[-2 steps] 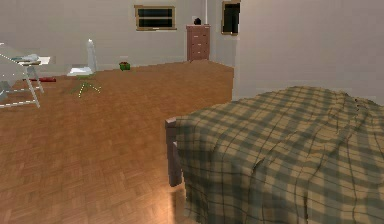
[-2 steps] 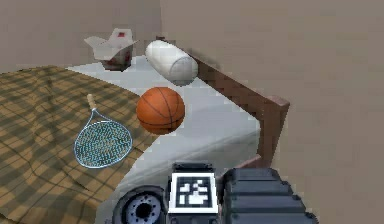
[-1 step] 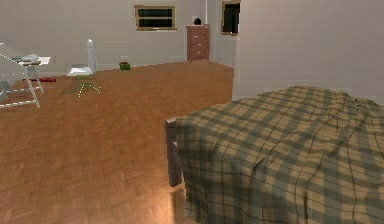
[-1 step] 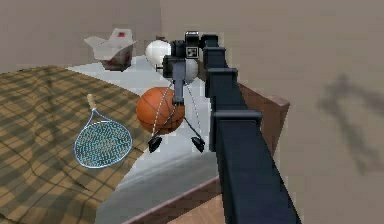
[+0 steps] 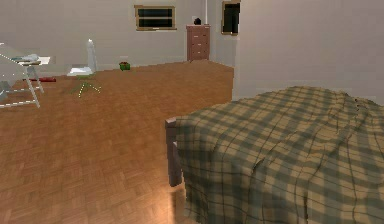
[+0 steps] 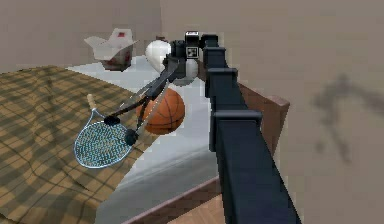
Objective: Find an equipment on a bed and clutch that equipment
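White chair (image 5: 88, 55) and wooden dresser (image 5: 198, 42) (well apart)

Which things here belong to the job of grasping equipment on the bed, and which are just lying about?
For the job: bed, racket, basketball.
Just lying about: box, chair, dresser.

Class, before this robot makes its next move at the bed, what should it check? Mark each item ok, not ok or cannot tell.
1. Equipment is on the bed: a tennis racket and a basketball are there: ok.
2. The arm reaches out over the bed: ok.
3. The gripper is near the racket's handle: ok.
4. The gripper holds the tennis racket: cannot tell.
5. The box stands well apart from the racket's head: ok.
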